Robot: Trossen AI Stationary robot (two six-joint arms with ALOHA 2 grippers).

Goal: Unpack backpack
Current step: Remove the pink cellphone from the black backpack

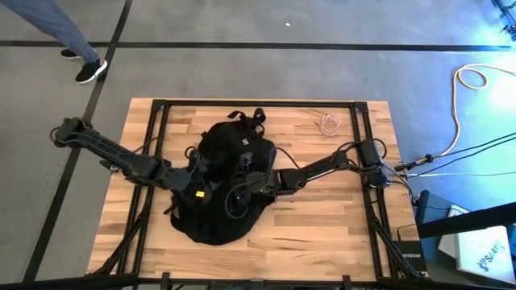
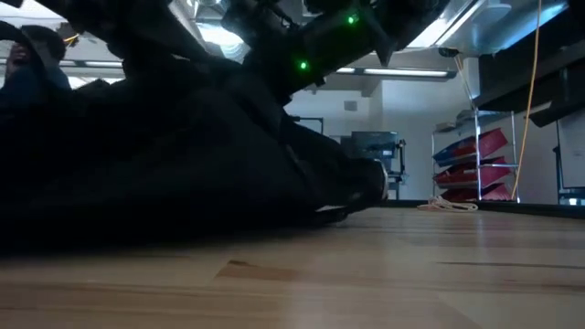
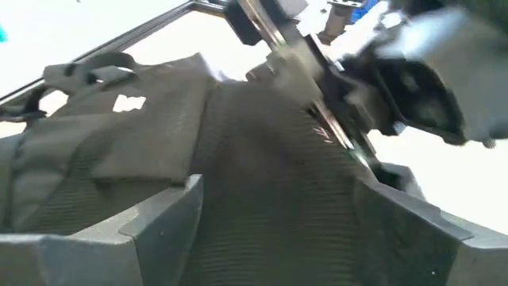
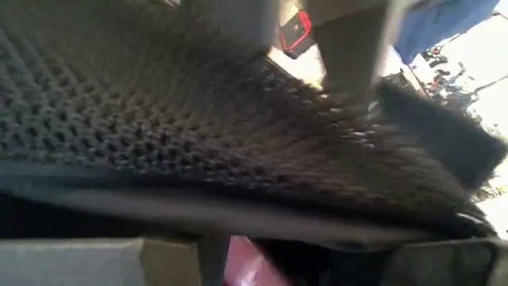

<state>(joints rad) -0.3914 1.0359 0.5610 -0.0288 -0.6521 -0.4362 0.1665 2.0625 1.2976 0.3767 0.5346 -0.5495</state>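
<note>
**Both arms on the backpack at mid-table**

We see the backpack (image 1: 219, 187) lying flat in the middle of the wooden table (image 1: 322, 234), its top loop handle and straps toward the far edge, its rounded bottom toward the near edge. White lettering shows on its upper panel.

Our left gripper (image 1: 196, 184) rests on the left half of the backpack, arm reaching in from the table's left edge. In the left wrist view its fingers (image 3: 163, 218) stand apart with the bag's ribbed fabric (image 3: 270, 183) between them, so we read it as open, not clamping anything.

Our right gripper (image 1: 251, 184) lies on the backpack's right half, just beside the left one. The right wrist view is filled with mesh fabric (image 4: 159, 119) pressed close; those fingers are partly closed.

A coiled pale cord (image 1: 328, 123) sits on the table to the right of the backpack's top, well apart from it. Beyond the far left corner, a person's leg and dark shoe (image 1: 90, 71) show on the floor.
</note>
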